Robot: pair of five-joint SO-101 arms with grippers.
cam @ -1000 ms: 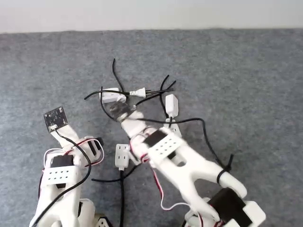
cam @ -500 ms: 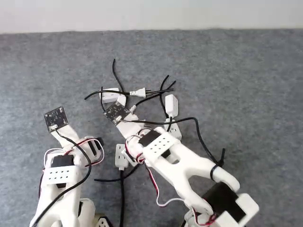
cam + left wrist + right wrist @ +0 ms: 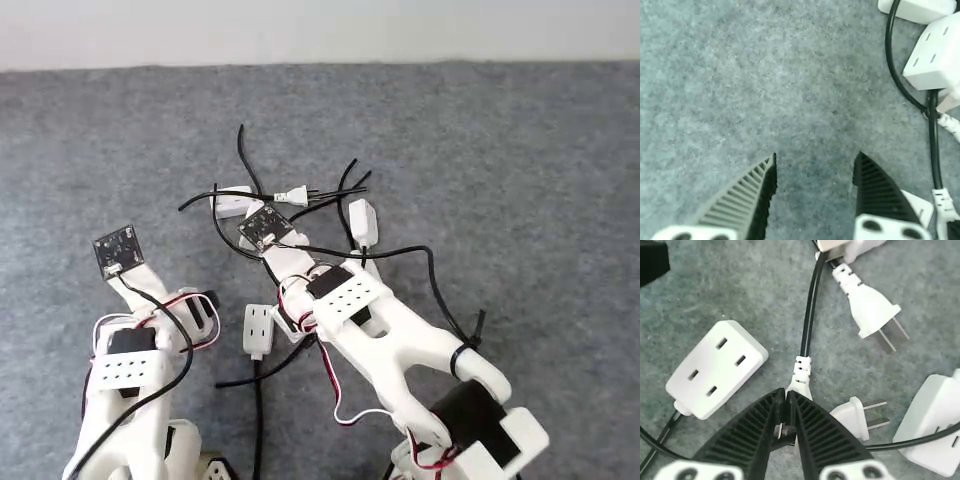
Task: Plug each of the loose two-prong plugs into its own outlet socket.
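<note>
- Two-prong plug [image 3: 800, 386]: one white plug sits at the tips of the right gripper [image 3: 786, 394]. Its ribbed cord end and black cable [image 3: 810, 315] run out ahead, and its prongs are hidden by the fingers.
- The right gripper's fingers are drawn almost together and, as far as the right wrist view shows, they sit over that plug's body without holding it.
- Two more plugs lie loose on the grey carpet [image 3: 740, 285]. A second plug [image 3: 867, 305] lies beyond the tips with its prongs bare, and a third plug [image 3: 855, 416] lies just beside the fingers.
- A near outlet block [image 3: 715, 367] lies to one side of the plug under the fingertips, slots up and none filled. A far outlet block [image 3: 935, 425] lies on the other side.
- The left gripper [image 3: 816, 160] hovers over bare carpet, fingers partly open with nothing between them. A left-side outlet block [image 3: 935, 55] lies close by.
- Step in hand, by my judgement: the grasp on the first plug. No visible socket has a plug seated, so the task looks near its start.
- The next move likely calls for opening the right gripper and closing it on the plug, then turning its prongs toward a pair of slots and pressing straight in. The block may slide, so the left gripper could steady it.
</note>
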